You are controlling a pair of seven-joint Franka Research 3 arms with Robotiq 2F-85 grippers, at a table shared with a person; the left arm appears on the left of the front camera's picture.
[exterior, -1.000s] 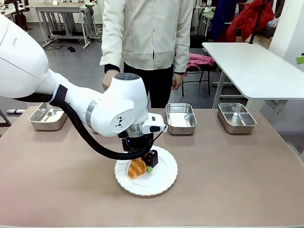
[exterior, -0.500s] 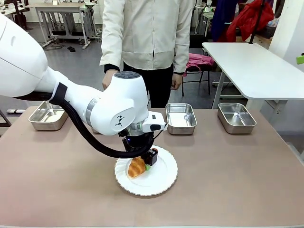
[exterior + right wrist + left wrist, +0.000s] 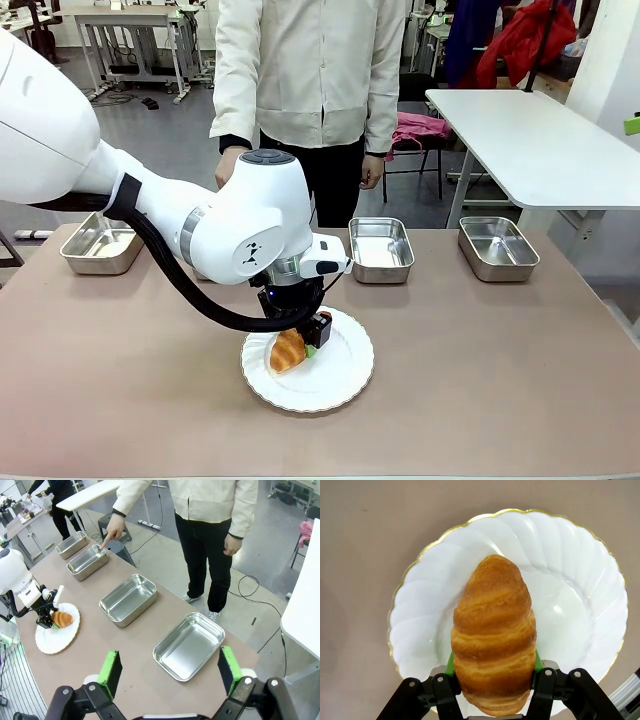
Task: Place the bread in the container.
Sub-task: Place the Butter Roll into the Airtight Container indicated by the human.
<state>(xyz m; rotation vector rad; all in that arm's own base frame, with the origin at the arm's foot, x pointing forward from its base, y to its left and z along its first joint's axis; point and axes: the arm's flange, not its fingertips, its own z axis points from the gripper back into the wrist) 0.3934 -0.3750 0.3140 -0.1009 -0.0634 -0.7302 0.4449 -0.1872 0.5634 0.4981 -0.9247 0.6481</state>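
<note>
The golden-brown croissant (image 3: 492, 630) rests on the white plate (image 3: 570, 605), with my left gripper (image 3: 493, 666) shut on its near end between the green pads. In the front view the croissant (image 3: 288, 351) and left gripper (image 3: 302, 348) are at the plate (image 3: 340, 378) at table centre. Four steel trays line the far edge. In the right wrist view the person's hand (image 3: 111, 532) points a finger at the rim of one tray (image 3: 87, 561), second from that end. My right gripper (image 3: 170, 672) is open, high above the table.
Other trays sit at the far left (image 3: 100, 247), centre right (image 3: 380, 250) and far right (image 3: 497, 247). My left arm (image 3: 230, 235) blocks the pointed tray in the front view. The person (image 3: 315, 90) stands behind the far edge.
The left gripper has closed on the croissant, which still sits on the plate.
</note>
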